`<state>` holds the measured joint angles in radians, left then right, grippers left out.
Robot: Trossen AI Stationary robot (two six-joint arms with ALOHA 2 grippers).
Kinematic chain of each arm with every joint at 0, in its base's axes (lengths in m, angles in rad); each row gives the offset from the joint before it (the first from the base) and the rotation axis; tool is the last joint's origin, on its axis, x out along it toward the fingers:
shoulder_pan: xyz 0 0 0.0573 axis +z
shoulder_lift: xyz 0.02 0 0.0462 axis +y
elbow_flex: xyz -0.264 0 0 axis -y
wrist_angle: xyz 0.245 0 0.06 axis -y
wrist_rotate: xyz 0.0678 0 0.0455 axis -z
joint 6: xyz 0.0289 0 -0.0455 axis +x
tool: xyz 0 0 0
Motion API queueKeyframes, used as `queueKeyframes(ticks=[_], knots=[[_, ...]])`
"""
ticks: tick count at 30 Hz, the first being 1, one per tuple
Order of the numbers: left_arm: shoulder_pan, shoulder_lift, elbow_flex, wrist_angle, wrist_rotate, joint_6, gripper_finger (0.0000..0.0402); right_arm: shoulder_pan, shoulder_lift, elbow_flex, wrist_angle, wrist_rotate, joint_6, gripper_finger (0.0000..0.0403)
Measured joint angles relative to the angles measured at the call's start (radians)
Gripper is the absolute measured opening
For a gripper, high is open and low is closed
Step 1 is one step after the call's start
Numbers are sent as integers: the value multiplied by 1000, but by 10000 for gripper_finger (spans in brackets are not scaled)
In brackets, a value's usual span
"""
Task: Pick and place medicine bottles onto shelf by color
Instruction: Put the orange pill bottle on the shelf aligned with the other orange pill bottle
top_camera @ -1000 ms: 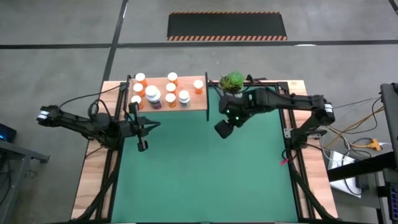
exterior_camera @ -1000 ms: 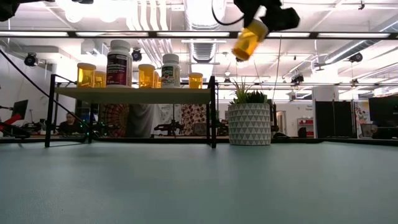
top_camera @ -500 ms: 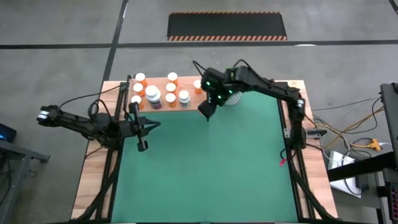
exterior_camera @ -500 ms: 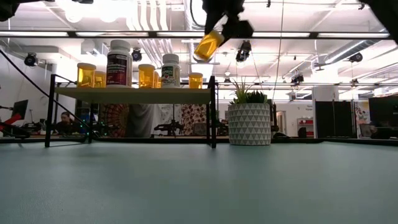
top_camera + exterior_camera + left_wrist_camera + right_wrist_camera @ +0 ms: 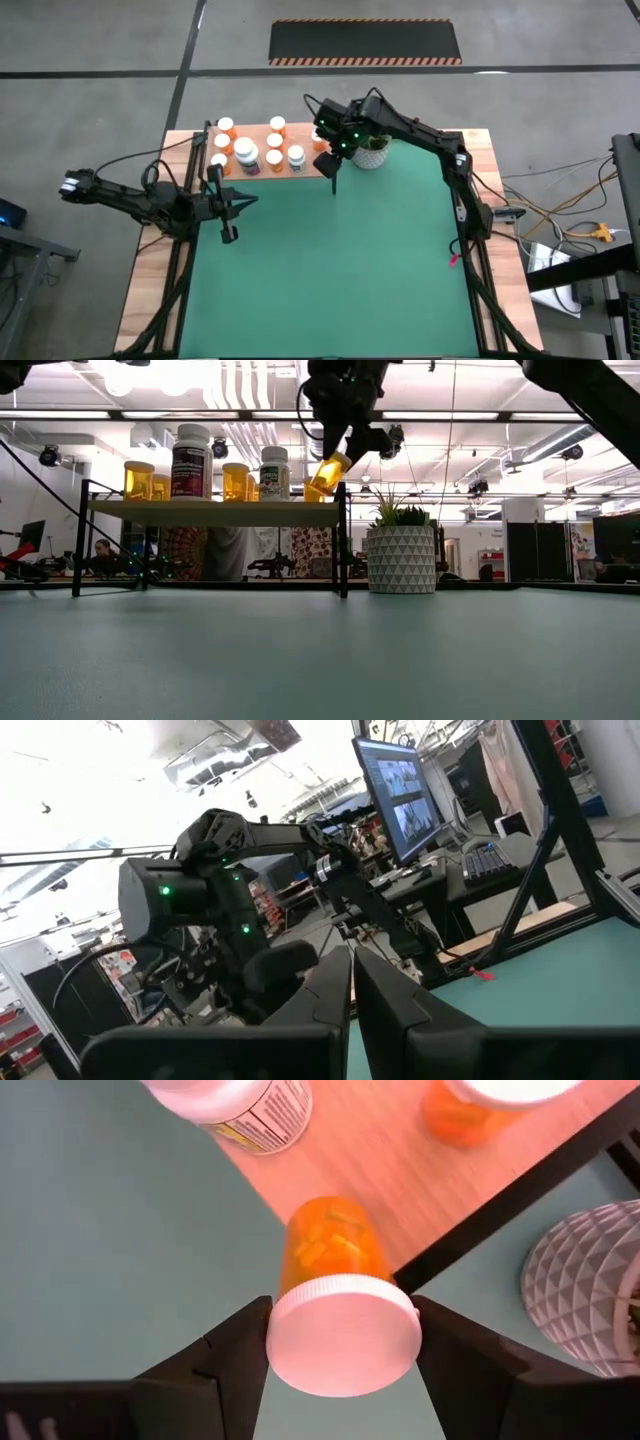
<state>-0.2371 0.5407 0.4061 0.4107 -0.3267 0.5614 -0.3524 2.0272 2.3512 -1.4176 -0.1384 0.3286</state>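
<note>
The wooden shelf (image 5: 300,130) stands at the table's far left and carries several white-capped bottles (image 5: 190,460), mostly orange and a few white. My right gripper (image 5: 328,160) is over the shelf's right end and shut on an orange bottle (image 5: 328,473) with a white cap. The bottle's base hangs close above the board (image 5: 400,1180); I cannot tell whether it touches. My left gripper (image 5: 232,203) is shut and empty, high over the mat just near of the shelf's left part. My right gripper pinches the bottle's white cap (image 5: 342,1335) by its rim between the two fingers (image 5: 235,1350), one on each side. The fingers come from above, slanting down. The bottle hangs tilted below them, its orange base (image 5: 335,1245) toward the shelf's right near corner.
A green plant in a white patterned pot (image 5: 373,150) stands just right of the shelf, close to my right arm. A black post (image 5: 343,540) holds up the shelf's right end. The green mat (image 5: 330,270) covers the table's middle and near part.
My right gripper has carried the orange bottle from beside the plant toward the table's left edge and to the shelf's right end. The bottle has stayed tilted in the hold.
</note>
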Motion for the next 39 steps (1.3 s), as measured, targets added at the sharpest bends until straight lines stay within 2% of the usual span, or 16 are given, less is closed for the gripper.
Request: queueKeyframes(ticks=[28,33,39], knots=[[0,0,0,1,0,-3,0,-4,6,-32,70,11,-40,215],[0,0,0,1,0,-3,0,-4,6,-47,74,44,-47,215],[0,1,0,0,0,-3,0,-4,6,-51,97,45,-59,231]])
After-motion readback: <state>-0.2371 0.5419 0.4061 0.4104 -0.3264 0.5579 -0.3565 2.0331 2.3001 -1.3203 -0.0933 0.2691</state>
